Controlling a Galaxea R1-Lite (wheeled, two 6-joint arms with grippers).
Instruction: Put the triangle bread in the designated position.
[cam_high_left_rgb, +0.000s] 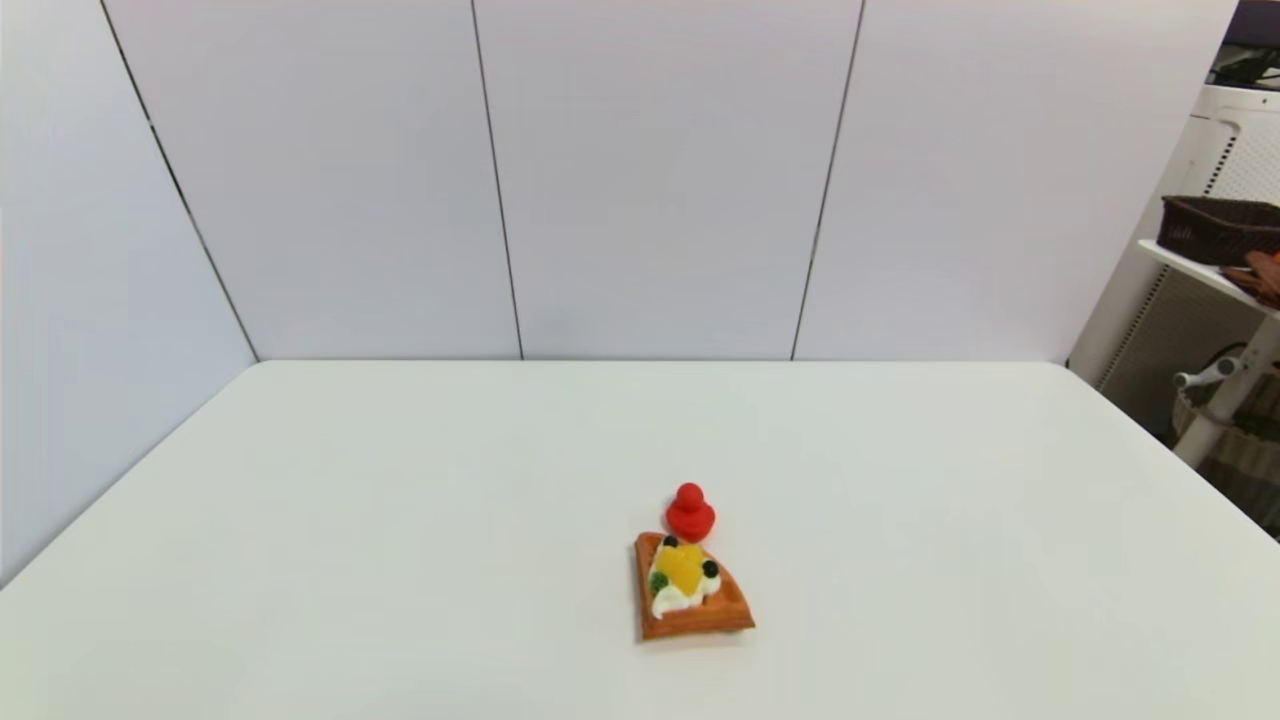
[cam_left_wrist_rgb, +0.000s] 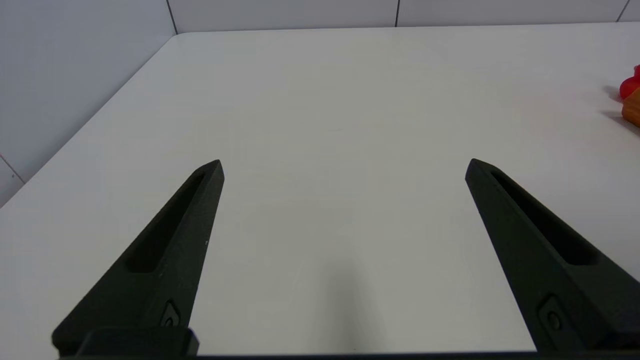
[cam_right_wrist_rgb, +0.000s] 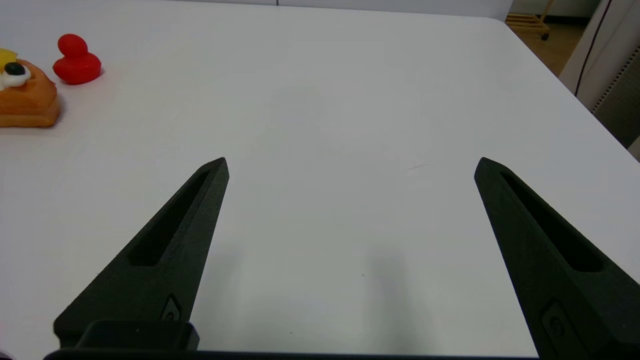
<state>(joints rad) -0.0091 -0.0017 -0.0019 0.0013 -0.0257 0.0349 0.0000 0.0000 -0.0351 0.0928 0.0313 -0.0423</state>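
Observation:
The triangle bread (cam_high_left_rgb: 692, 588), an orange-brown waffle wedge with white cream, yellow fruit and dark berries, lies flat on the white table near its front middle. It also shows at the edge of the right wrist view (cam_right_wrist_rgb: 25, 95) and as a sliver in the left wrist view (cam_left_wrist_rgb: 632, 107). Both arms are out of the head view. My left gripper (cam_left_wrist_rgb: 345, 162) is open over bare table, well to the left of the bread. My right gripper (cam_right_wrist_rgb: 352, 161) is open over bare table to the bread's right. The designated position carries no mark that I can see.
A small red duck figure (cam_high_left_rgb: 690, 513) stands just behind the bread, almost touching it. White wall panels close the table's far and left sides. A shelf with a dark basket (cam_high_left_rgb: 1218, 228) stands off the table's right edge.

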